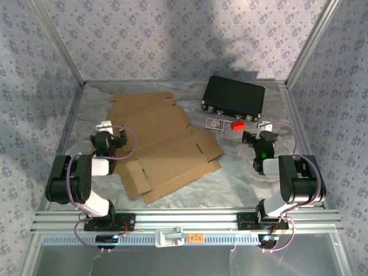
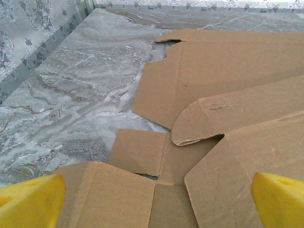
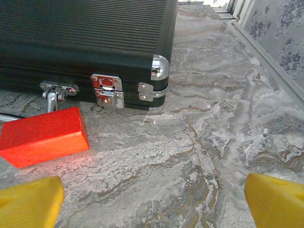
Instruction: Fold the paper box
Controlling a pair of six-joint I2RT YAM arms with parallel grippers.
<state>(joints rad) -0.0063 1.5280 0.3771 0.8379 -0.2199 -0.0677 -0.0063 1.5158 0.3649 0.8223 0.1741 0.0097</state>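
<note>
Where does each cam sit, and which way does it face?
Top external: above and behind, looking down at the table; left arm, right arm show.
Left wrist: on left arm, facing forward over the cardboard; open left fingers show.
Right wrist: low, facing the case and red block; open right fingers.
Shared: top and left wrist, cardboard; top and right wrist, case.

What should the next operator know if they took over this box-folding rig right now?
Hands: the left hand is open and empty, low over flaps at the left edge of the paper box. The right hand is open and empty, over the bare table, facing the red block and the black case.
Box: it lies flat and unfolded, centre-left on the table.
Done: nothing folded yet.
Left: all the folding.
</note>
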